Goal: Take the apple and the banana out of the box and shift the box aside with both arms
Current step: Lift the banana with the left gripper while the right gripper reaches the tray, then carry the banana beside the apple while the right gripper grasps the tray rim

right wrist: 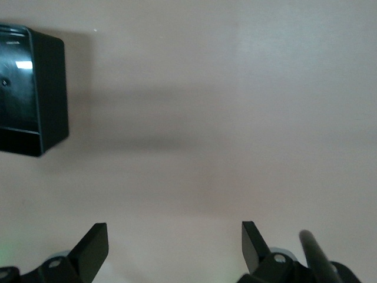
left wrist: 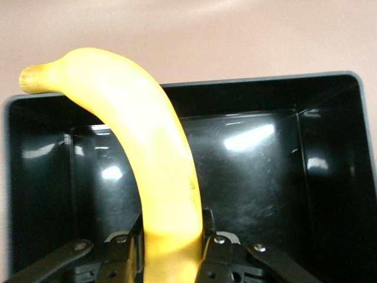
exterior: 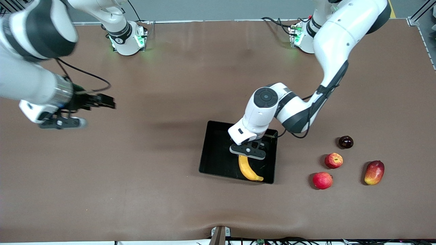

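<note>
The banana [exterior: 249,169] is held in the air above the box [exterior: 214,153], at the box's end toward the left arm, its tip near the wall closest to the front camera, and the left gripper [exterior: 247,152] is clamped on its other end. The hold is near 1 end, not the middle, so my worry is that the long free part could swing or twist between the fingers [left wrist: 211,247] as it is carried, and the tip could catch on the low wall and tug the box along. The apple [exterior: 333,160] already lies on the table [exterior: 136,177] toward the left arm's end, among 3 other fruits: a pinkish-red round fruit [exterior: 322,180], a mango [exterior: 374,172] and a dark round fruit [exterior: 345,142]; a drop there could knock them. The right gripper [exterior: 63,120] moves with jaws wide apart and empty, over bare table toward the right arm's end. The left wrist view alone shows the fingers pinching the banana and its tip rising over the box's rim; the front view alone shows the set-out fruits.
</note>
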Robot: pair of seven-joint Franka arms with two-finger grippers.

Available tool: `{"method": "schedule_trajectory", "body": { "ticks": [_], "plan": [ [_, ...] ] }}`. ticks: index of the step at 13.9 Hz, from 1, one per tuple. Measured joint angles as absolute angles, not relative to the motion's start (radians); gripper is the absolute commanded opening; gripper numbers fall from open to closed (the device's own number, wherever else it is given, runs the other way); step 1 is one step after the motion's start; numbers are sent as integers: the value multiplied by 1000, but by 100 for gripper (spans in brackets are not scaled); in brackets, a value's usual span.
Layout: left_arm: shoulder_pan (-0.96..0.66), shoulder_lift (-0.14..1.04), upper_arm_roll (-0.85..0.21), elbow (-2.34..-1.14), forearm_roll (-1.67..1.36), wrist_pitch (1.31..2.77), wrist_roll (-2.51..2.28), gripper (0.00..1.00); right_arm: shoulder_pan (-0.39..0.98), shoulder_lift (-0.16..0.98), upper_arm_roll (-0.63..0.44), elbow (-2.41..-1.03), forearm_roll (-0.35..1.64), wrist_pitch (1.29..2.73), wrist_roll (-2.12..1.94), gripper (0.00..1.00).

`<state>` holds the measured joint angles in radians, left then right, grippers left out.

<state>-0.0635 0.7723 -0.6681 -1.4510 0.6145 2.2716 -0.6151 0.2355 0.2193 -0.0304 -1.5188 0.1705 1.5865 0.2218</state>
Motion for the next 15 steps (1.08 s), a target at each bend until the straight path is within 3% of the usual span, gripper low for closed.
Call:
{"method": "schedule_trajectory", "body": {
  "ticks": [5, 10, 15],
  "plan": [
    [235, 761, -845, -1469, 614, 2138, -348, 0, 387, 347, -29, -1526, 172, 1789, 338, 100],
    [417, 762, -866, -1487, 614, 2068, -12, 0, 509, 514, -29, -1529, 211, 2061, 405, 100],
    [566, 762, -867, -1492, 614, 2061, 340, 0, 619, 635, -29, -1522, 218, 2218, 600, 100]
  ]
}}
